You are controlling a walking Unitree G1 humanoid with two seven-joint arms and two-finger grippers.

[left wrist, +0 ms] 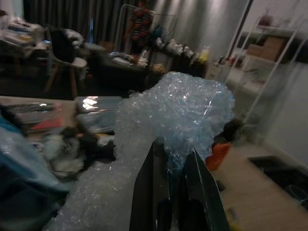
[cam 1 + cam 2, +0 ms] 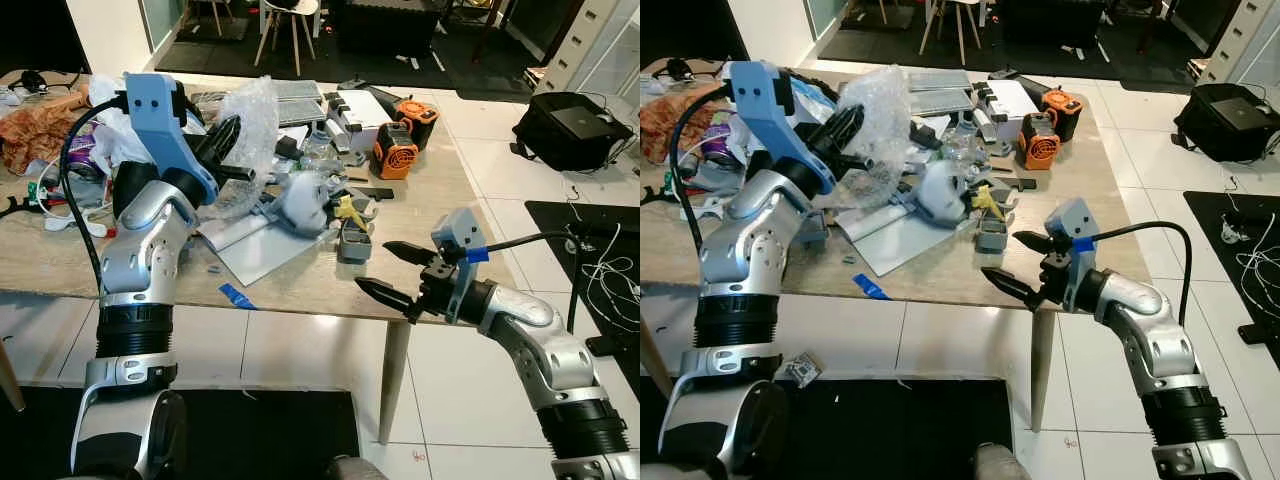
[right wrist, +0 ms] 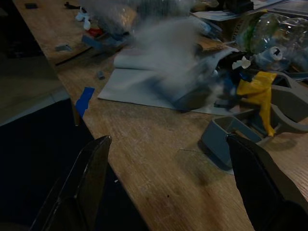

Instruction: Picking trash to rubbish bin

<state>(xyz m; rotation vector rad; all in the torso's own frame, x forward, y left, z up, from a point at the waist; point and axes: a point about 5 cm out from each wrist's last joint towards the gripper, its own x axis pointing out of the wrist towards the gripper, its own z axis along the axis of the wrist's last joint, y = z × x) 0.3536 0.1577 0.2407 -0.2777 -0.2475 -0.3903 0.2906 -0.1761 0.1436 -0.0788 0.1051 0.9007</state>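
One wad of bubble wrap [image 1: 168,125] is pinched in the left end effector [image 1: 174,166]: likely light, soft, slippery, so grip a bunched fold. Right end effector [image 2: 397,272] is spread open at the table [image 2: 300,285] edge, holding nothing.

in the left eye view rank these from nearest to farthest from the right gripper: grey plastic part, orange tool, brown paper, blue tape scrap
From the right gripper, open at the table's near edge:
1. grey plastic part, just beyond it
2. blue tape scrap, along the near edge, toward the left
3. orange tool, far side
4. brown paper, far left corner

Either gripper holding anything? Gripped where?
Left gripper pinches the clear crumpled bubble wrap at its bunched lower edge. Right gripper is open, holding nothing.
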